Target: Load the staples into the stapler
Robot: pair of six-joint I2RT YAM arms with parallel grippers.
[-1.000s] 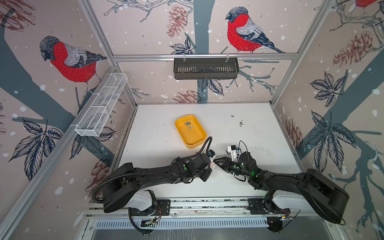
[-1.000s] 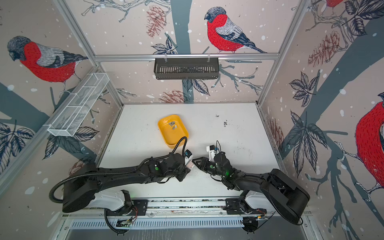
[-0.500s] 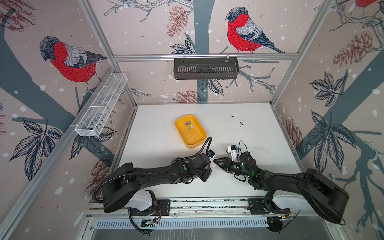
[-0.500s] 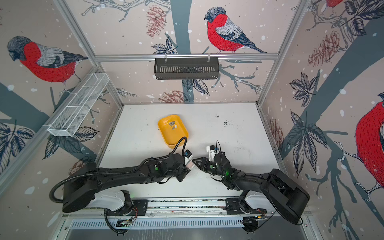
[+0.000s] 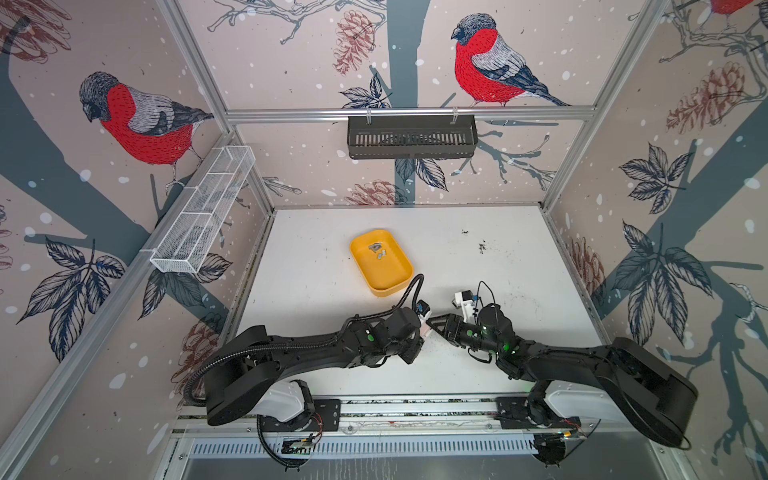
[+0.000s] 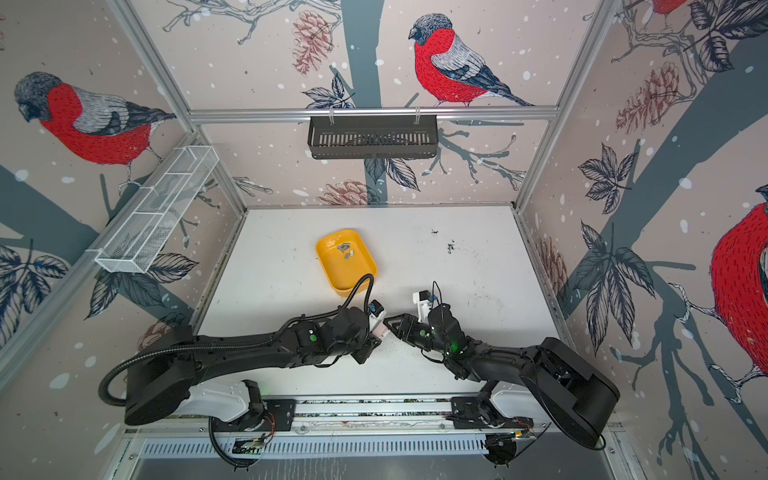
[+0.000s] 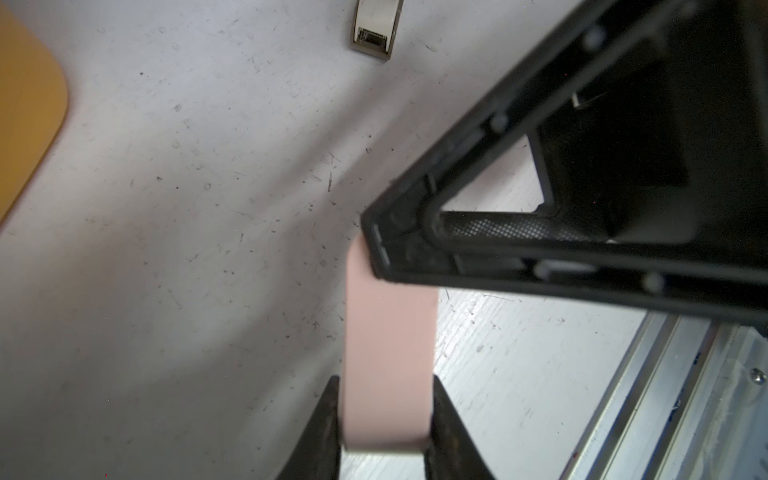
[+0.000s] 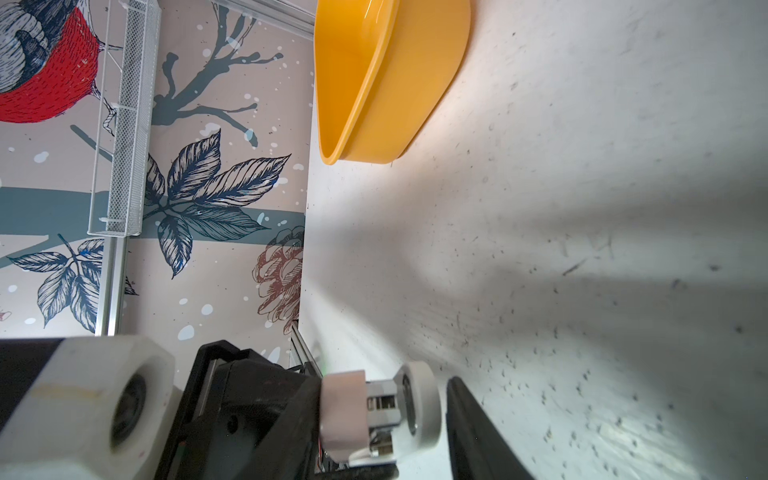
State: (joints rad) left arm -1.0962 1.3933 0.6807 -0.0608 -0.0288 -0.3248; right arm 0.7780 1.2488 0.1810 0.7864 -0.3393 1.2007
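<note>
I see staple strips [image 5: 378, 250] lying in the yellow tray [image 5: 388, 276]. My left gripper [image 7: 384, 415] clamps the pink mini stapler [image 7: 388, 345]; my right gripper [image 5: 434, 322] has its jaws partly apart at the stapler's tip, holding nothing.

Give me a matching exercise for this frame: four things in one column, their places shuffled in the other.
Things:
1. staples
2. stapler
3. black basket
4. mesh basket

Places:
a. hung on the left wall
b. in the yellow tray
c. hung on the back rail
d. clamped in the left gripper

Pairs: 1-b, 2-d, 3-c, 4-a
</note>
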